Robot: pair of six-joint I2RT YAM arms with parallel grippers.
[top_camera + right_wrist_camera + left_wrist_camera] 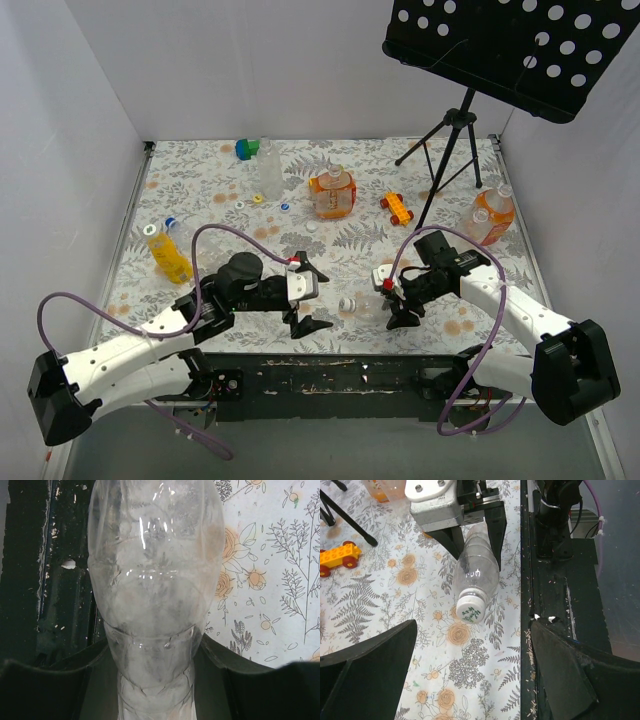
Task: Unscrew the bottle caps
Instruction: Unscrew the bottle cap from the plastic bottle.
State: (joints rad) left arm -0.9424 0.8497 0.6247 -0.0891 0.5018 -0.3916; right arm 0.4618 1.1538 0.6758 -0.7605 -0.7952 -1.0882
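Bottle (155, 605) is held tilted in the air near the table's (230, 215) front edge, right gripper (397, 305) clamping its body. White cap (471, 611) (still on) is facing left gripper (470, 680), whose fingers are spread wide, touching nothing.

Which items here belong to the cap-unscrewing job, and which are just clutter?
Job: clear bottle in right gripper, its white cap; yellow bottle; tall clear bottle; squat orange bottle; far-right orange bottle; loose caps.
Clutter: toy car, green-blue block, music stand.
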